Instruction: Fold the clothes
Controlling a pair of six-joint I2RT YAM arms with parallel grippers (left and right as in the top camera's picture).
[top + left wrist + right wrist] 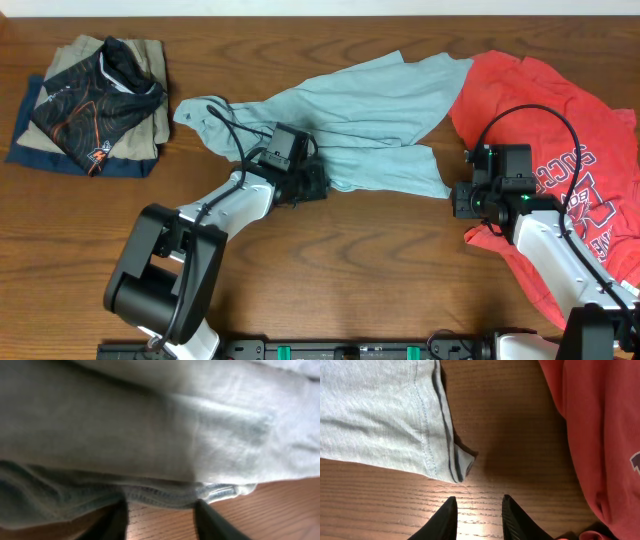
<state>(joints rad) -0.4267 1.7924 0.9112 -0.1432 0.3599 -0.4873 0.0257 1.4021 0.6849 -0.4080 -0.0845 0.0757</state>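
Hems matter here. The pale blue shirt (375, 105) lies on the table (330, 280) just ahead of both hands. The left hand (160, 510) is a little spread, with the hem at its tips. The right hand (479, 507) is spread and empty, with the shirt's corner ahead on its left. Each should slide under, then pinch. The red shirt (560, 110) shows white letters, maybe "SOCC".

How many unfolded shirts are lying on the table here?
2: the pale blue shirt across the centre and the red shirt at the right; another could lie hidden under the red one.
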